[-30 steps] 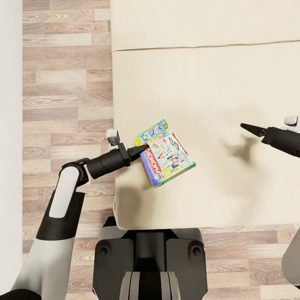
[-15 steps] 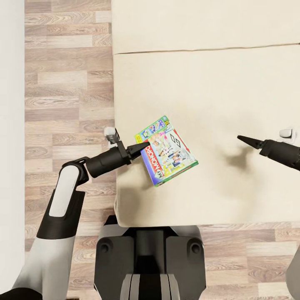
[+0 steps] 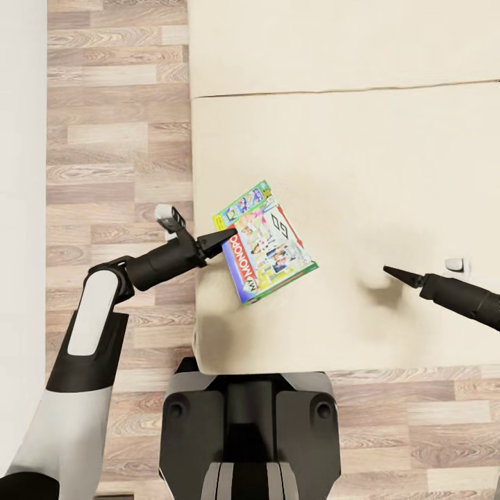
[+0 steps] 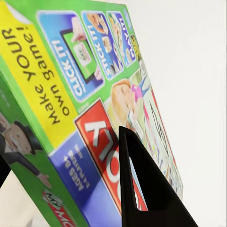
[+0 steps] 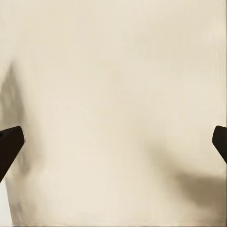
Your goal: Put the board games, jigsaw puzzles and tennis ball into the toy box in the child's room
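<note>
A green Monopoly board game [image 3: 266, 252] hangs tilted just over the near left corner of the bed [image 3: 361, 153]. My left gripper [image 3: 223, 240] is shut on the box's left edge. In the left wrist view one black finger [image 4: 142, 184] lies across the lid of the board game [image 4: 80, 94], and the other sits under it. My right gripper [image 3: 387, 269] hovers over the bare beige mattress near the bed's front edge, well to the right of the box. It is open, with its fingertips [image 5: 9, 144] wide apart and nothing between them.
Wood-plank floor [image 3: 118, 139] runs along the bed's left side, with a white wall [image 3: 21, 139] beyond it. My dark base [image 3: 250, 430] stands against the bed's front edge. A seam [image 3: 333, 90] crosses the mattress farther back.
The left gripper has drawn the board game slightly left and back toward the bed's corner. The right gripper has come nearer the front edge. The view has shifted a little.
</note>
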Controlling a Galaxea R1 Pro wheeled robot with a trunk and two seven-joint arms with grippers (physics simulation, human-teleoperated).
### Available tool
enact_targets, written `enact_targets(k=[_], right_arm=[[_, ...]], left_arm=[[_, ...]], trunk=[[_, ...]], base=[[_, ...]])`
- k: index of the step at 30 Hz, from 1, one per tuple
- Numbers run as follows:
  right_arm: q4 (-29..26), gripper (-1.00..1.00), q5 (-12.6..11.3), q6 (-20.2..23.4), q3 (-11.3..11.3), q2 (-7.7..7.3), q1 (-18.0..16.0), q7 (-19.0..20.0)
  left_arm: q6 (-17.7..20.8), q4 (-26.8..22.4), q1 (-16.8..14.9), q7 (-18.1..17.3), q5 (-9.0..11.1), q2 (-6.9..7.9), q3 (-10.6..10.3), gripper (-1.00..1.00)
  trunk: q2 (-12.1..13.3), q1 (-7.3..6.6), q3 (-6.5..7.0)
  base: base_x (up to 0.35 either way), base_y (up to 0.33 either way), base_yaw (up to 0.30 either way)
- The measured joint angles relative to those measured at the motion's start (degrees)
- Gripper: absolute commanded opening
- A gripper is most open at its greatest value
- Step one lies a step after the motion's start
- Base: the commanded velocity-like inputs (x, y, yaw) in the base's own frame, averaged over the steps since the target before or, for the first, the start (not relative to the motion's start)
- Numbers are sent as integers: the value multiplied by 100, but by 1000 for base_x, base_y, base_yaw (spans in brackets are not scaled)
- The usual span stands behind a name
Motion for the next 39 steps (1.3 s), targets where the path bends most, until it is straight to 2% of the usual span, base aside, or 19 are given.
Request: enact_targets(k=[6, 10, 20, 25, 28, 34, 39], right_arm=[[0, 100, -2, 0, -10, 20, 245, 9], [0, 100, 0, 0, -25, 30, 407, 12], [0, 100, 0, -44, -21, 41, 497, 9], [0, 100, 2, -76, -11, 54, 511, 5], [0, 100, 2, -90, 4, 64, 517, -4], [0, 100, 22, -132, 22, 126, 525, -21], [0, 100, 43, -159, 37, 273, 525, -33]], left_arm=[[5, 0, 62, -236, -18, 69, 20, -100], [12, 1, 181, -344, -28, 184, 29, -100], [12, 0, 414, -553, -27, 353, 38, -100], [-8, 0, 691, -714, -34, 423, 48, -100], [-25, 1, 904, -857, -45, 470, 154, -100], [-30, 0, 1068, -1016, -47, 506, 318, -100], [-41, 5, 1140, -1089, -45, 527, 390, -100]], trunk=[[241, -132, 156], [401, -220, 262], [803, -440, 533], [1004, -550, 668], [1124, -616, 750], [1365, -747, 913], [1566, -857, 1049]], base=[[0, 0, 0], [0, 0, 0], [0, 0, 0], [0, 0, 0], [0, 0, 0], [0, 0, 0], [0, 0, 0]])
